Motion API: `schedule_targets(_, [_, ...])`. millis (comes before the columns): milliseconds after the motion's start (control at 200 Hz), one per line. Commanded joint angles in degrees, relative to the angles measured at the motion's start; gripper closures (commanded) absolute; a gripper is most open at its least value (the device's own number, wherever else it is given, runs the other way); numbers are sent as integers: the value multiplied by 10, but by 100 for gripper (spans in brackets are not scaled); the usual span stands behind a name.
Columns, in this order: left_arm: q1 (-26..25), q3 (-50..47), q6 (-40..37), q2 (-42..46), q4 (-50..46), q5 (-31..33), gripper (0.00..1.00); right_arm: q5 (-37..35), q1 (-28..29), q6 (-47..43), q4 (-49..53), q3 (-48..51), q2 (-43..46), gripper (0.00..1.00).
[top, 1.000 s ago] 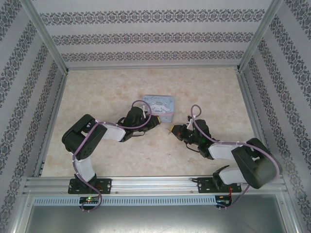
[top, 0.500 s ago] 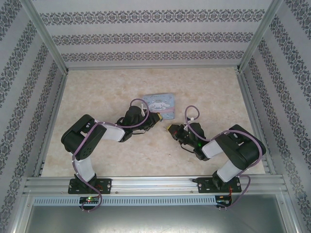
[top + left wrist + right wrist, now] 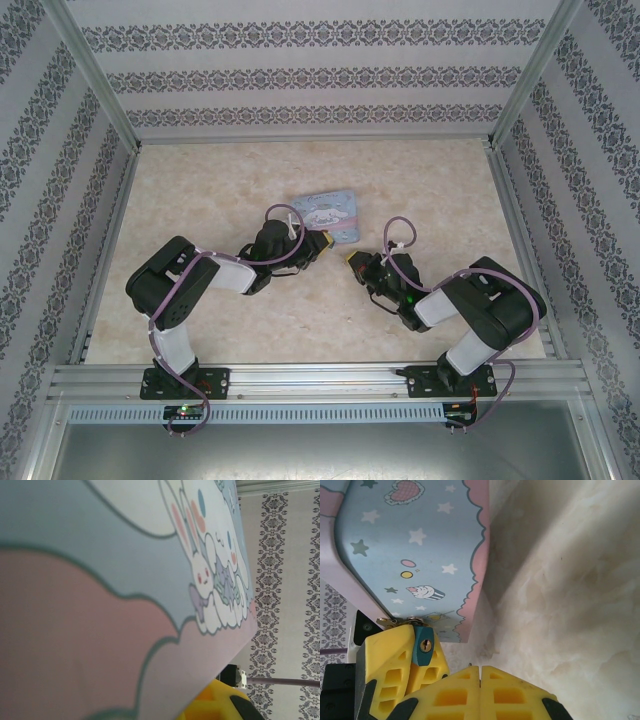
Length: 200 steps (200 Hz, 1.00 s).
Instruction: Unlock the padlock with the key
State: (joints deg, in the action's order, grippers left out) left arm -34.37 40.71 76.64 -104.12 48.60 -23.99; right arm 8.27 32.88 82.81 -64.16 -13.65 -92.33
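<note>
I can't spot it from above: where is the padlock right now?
In the right wrist view, lower left: the padlock sits gripped in the left pincer, by a corner of the tin box.

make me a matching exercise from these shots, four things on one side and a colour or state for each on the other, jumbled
Things:
1 padlock
2 tin box
3 right gripper
4 table

Colour or state:
A pale marbled beige
B teal, held between the yellow fingers of the left gripper
C fingers pressed together
D light blue with stars, pink edge

Pairs: 1-B, 2-D, 3-C, 4-A
</note>
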Motion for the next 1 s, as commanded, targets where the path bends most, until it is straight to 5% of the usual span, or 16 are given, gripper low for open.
schedule_targets(0, [7, -6, 6, 8, 56, 0, 100, -17, 5, 8, -23, -11, -13, 100])
schedule_targets(994, [7, -8, 6, -10, 71, -2, 100, -9, 12, 6, -11, -57, -27, 100])
